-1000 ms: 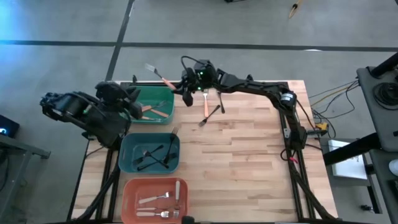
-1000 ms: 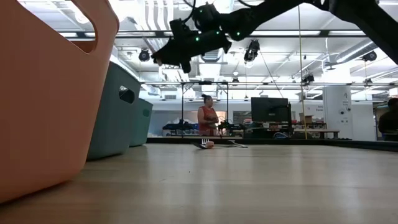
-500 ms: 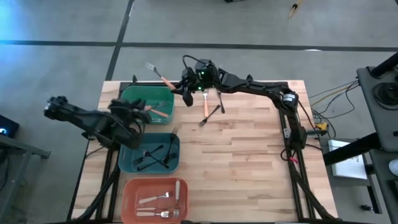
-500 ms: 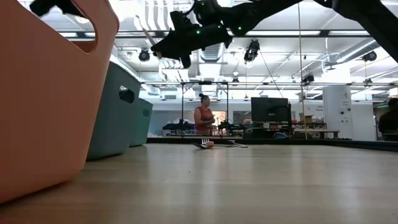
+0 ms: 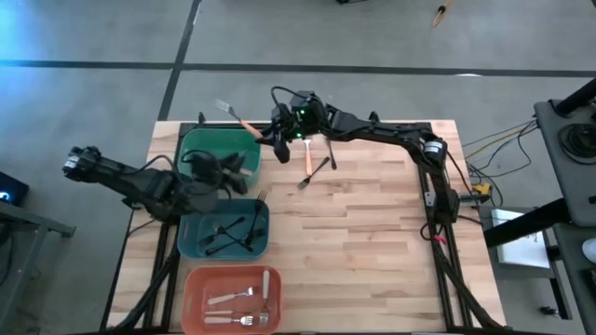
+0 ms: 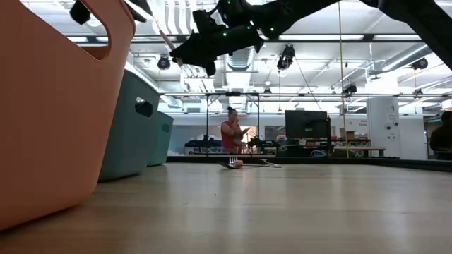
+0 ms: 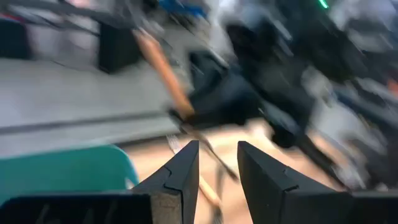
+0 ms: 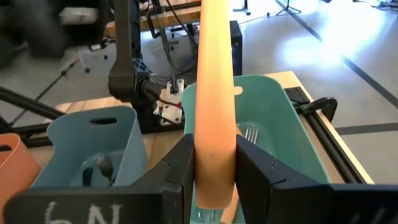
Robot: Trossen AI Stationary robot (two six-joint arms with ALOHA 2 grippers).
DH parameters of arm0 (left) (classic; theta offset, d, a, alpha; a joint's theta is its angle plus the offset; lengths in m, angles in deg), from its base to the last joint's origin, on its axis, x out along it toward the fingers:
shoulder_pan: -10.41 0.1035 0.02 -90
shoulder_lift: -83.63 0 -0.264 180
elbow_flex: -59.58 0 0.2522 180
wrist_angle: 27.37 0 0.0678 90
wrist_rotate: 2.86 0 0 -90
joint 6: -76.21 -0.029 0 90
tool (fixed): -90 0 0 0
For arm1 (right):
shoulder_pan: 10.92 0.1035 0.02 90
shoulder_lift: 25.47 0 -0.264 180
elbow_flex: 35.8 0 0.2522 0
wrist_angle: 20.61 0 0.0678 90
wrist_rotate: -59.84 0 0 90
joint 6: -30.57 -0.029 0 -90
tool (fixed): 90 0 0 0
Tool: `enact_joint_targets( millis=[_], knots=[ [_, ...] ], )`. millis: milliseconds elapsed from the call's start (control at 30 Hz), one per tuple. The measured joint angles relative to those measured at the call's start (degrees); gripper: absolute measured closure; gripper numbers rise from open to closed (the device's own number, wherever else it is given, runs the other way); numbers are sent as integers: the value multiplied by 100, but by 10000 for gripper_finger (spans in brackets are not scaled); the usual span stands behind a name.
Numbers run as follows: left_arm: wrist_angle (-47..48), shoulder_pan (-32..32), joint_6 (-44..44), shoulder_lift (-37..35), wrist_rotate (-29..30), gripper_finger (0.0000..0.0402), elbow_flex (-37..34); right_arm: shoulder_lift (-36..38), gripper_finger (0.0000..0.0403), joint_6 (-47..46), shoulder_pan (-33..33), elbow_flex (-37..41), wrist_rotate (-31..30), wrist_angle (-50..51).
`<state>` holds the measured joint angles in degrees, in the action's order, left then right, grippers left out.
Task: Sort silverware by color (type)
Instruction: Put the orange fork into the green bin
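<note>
Two fingers of the right gripper pinch an orange-handled fork above the green bin, the teal bin and salmon bin beyond, while the left gripper, apparently empty, stands slightly parted over the green bin.

The worktop is pale butcher-block wood, jointed strips with a smooth matt finish. The green bin, teal bin and salmon bin look like smooth moulded plastic with a slight sheen. The orange-handled fork has a smooth matt plastic handle; its tines look like bright metal. Both arms are matt black.
</note>
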<state>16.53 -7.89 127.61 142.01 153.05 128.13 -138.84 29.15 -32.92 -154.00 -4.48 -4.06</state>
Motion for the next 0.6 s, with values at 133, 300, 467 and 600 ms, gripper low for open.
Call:
enact_joint_targets(
  millis=[133, 300, 467, 600],
  knots=[
    [445, 293, 449, -95, 582, 310, -28, 48, 328, 102, 0, -7, 6, 117],
    [244, 997, 443, -57, -70, 308, -195, 55, 328, 153, 12, -7, 25, 120],
    [-666, 1423, -438, 165, -687, 302, -221, 55, 328, 265, 13, -7, 23, 118],
    [-1223, 1718, -1035, 292, -1014, 296, -221, 55, 328, 399, 13, -7, -16, 117]
  ],
)
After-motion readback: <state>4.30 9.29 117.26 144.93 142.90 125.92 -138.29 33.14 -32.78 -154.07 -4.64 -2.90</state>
